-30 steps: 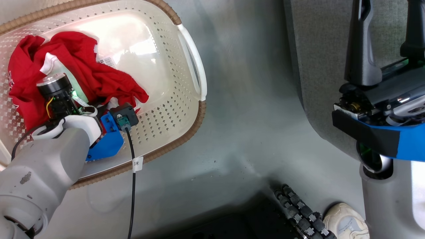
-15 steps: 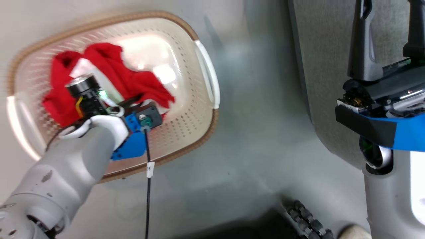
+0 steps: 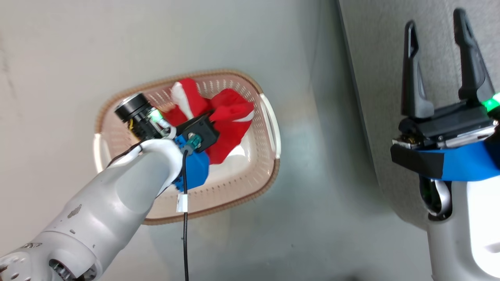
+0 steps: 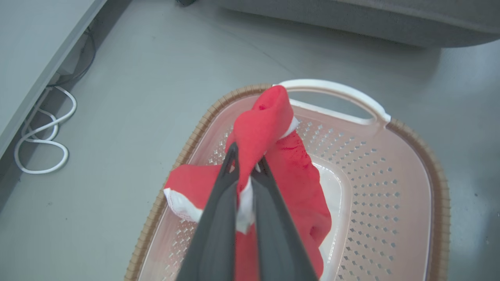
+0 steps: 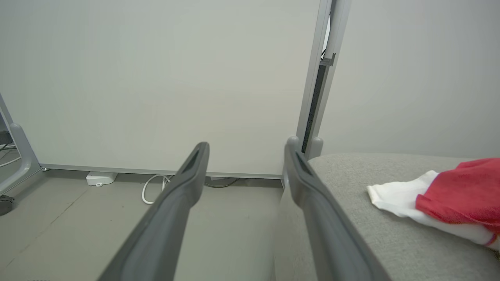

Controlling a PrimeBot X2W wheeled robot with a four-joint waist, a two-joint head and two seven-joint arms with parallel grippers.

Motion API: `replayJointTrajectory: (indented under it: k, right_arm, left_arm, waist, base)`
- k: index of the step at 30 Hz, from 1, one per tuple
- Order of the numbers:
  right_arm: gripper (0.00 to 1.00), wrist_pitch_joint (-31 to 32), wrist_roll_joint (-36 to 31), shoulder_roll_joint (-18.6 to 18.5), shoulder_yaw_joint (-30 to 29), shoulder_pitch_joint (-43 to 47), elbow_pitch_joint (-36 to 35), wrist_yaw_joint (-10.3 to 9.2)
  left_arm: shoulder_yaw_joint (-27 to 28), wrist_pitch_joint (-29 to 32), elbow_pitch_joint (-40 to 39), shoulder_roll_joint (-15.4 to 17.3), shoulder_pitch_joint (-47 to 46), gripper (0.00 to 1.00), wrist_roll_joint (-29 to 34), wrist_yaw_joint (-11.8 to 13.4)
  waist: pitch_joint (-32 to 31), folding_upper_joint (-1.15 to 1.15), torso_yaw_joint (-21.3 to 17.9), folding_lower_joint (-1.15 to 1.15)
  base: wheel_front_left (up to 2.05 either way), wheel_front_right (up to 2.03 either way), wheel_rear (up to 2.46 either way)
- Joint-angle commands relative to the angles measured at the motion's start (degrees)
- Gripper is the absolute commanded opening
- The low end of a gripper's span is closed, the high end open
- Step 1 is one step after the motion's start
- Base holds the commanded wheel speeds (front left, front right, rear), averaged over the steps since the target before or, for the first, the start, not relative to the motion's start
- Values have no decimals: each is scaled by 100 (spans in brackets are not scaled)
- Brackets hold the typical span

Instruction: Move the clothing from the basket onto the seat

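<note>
We've got a smooth grey floor (image 3: 254,39) right across the head view. In the left wrist view, a pale panel's lower edge (image 4: 35,35) runs along the upper left, with a white cable (image 4: 39,156) looped on the floor beside it. In the right wrist view we face a plain white wall panel (image 5: 156,78) with a grey upright post (image 5: 318,78) at its right edge. A small white box (image 5: 100,178) and a curled white cord (image 5: 150,191) lie at its foot.
</note>
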Motion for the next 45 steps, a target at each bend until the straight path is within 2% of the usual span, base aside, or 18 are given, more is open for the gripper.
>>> replayJointTrajectory:
  k: [1, 4, 14, 29, 34, 45]
  right_arm:
    - [100, -1, -60, 2, -69, 179, 86, 1]
    - [100, -1, -86, 2, -112, 301, 159, 1]
    - [100, -1, -30, 2, -253, 872, 448, 1]
    - [100, -1, 155, 2, -369, 1650, 688, 1]
    - [100, -1, 212, 2, -397, 1878, 743, 1]
    - [100, -1, 302, 2, -345, 2159, 799, 1]
  left_arm:
    - [134, -37, -313, 42, 1, 0, -177, -7]
    - [249, -33, -559, 113, 96, 0, -235, -7]
    - [1250, -37, -1465, 265, 588, 0, -272, 9]
    - [2859, -37, -2392, 140, 1433, 0, -222, 98]
    - [3120, -37, -2576, 70, 1694, 0, -122, 91]
    - [3282, -38, -2730, -27, 2019, 0, 62, 36]
  waist:
    - [-618, 0, 302, 1]
    - [-857, 0, 376, 1]
    - [-1954, 0, 625, 1]
    - [-3140, 0, 860, 1]
    - [-3443, 0, 937, 1]
    - [-3720, 0, 1074, 1]
  base:
    - [0, 0, 0]
    - [0, 0, 0]
    - [0, 0, 0]
    - [0, 0, 0]
    - [0, 0, 0]
    - [0, 0, 0]
